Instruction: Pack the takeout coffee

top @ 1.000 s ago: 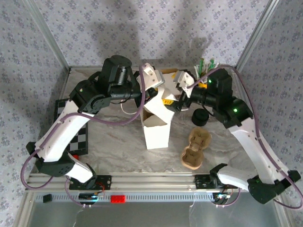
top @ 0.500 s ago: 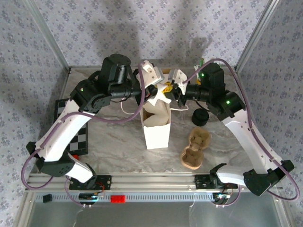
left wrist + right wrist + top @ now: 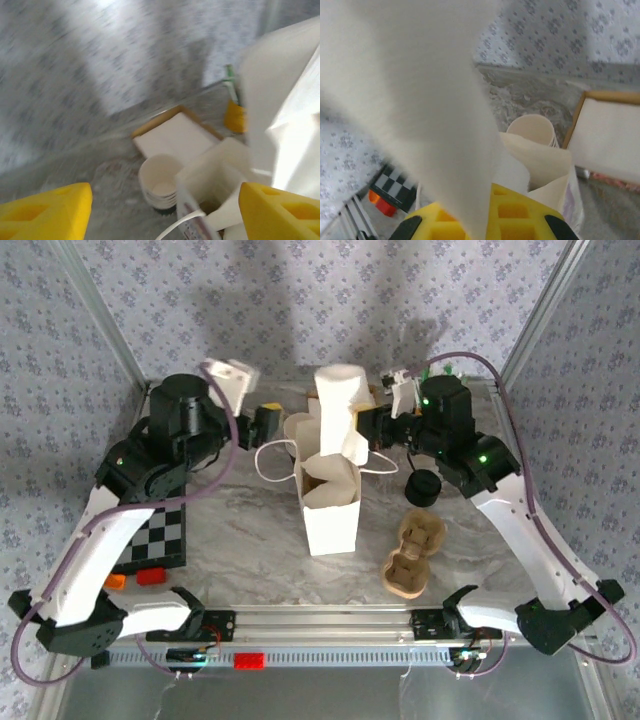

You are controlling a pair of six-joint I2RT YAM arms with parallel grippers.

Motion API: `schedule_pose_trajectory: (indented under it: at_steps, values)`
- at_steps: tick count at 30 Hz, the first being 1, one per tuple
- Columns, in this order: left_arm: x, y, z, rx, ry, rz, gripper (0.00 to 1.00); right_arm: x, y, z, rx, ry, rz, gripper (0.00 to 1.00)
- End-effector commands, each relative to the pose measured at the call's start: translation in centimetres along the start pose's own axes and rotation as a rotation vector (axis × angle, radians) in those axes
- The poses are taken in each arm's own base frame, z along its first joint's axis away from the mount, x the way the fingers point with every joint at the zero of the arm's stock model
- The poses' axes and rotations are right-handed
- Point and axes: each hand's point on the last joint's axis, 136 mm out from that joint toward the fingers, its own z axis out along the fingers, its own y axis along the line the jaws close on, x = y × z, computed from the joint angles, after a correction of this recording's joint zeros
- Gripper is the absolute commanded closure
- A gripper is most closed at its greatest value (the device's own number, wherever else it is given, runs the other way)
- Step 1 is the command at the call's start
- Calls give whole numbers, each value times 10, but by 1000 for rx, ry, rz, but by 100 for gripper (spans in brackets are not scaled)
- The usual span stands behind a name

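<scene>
So a stack of empty paper cups sits on the tabletop [image 3: 240, 535], just far-left of the paper bag [image 3: 330, 525], not packed yet. Left tool [image 3: 268, 420] hangs beside it, fingers apart and empty. Right tool [image 3: 368, 425] is clamped on a loose sheet of white paper above the bag.

My left arm bends at the left, left gripper [image 3: 268, 423] spread wide. My right arm reaches inward, right gripper [image 3: 368, 426] pinched on a loose sheet of white paper.

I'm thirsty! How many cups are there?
More than 2: the stack of white paper cups beside the white bag, and a yellow cup of sticks at the back. Others may be hidden.
</scene>
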Motion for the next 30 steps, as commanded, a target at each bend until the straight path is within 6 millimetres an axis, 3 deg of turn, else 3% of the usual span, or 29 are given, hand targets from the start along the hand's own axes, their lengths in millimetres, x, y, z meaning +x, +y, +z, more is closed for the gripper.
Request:
schedule_pose_trajectory:
  at_steps: [1,5,9,12,16,23,26,29,30]
  values:
    - [27,14,-1,-55,39,-265,23,-8,17,1,63,-18,119,100]
    - [64,3,6,1,113,-386,25,15,4,9,259,33,107,100]
    - [95,1,15,-4,164,-469,31,47,-1,26,290,109,116,100]
    - [100,-3,20,12,162,-500,34,63,-9,28,393,178,19,100]
    - [106,-3,24,8,175,-503,35,83,3,40,349,303,-65,100]
    - [113,1,30,-25,189,-506,38,125,-4,42,398,506,-101,99]
    - [112,2,31,-29,182,-508,38,131,5,46,359,553,-113,82]
    - [109,0,33,-16,181,-508,38,111,8,38,389,519,-147,59]
    - [109,-1,33,-15,181,-508,38,106,11,34,375,510,-155,57]
